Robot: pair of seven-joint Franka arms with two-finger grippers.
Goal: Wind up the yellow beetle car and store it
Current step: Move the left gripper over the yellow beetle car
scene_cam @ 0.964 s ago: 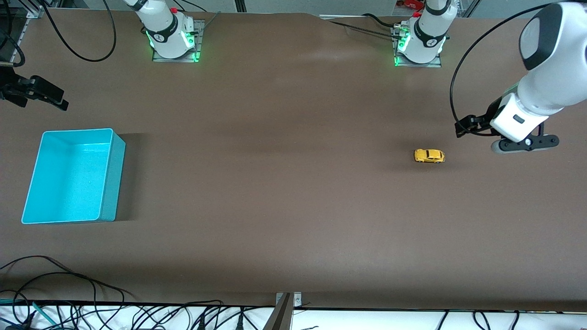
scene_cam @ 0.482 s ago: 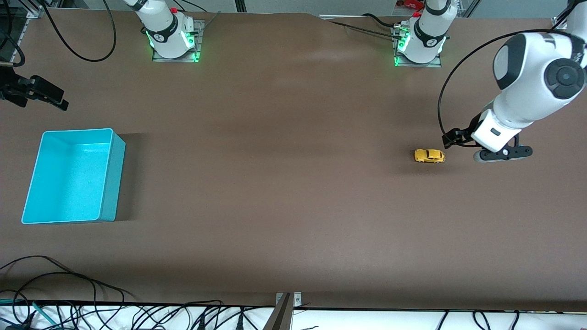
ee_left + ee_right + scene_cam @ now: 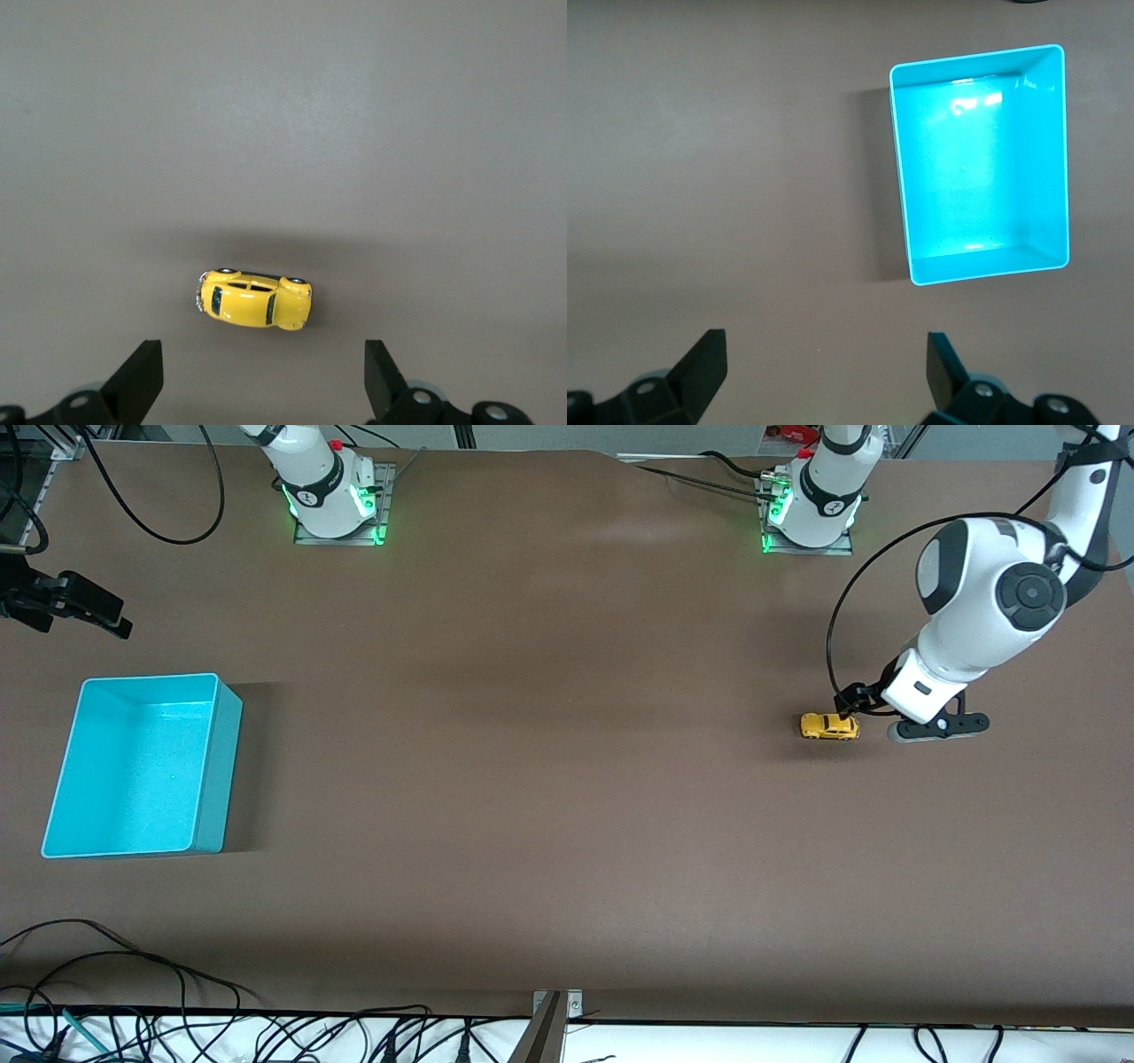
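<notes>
The yellow beetle car stands on its wheels on the brown table toward the left arm's end. My left gripper hangs just beside it, well above the table, open and empty. In the left wrist view the car lies just ahead of the gap of the left gripper, not between the fingers. My right gripper waits open and empty at the right arm's end of the table, above the table beside the turquoise bin. In the right wrist view the right gripper is over bare table near the bin.
The turquoise bin holds nothing. The two arm bases stand along the table's edge farthest from the front camera. Cables lie along the edge nearest the camera.
My left arm has swung in and come down toward the car, from well off to its side to right beside it. The car, the bin and the right arm have not moved.
</notes>
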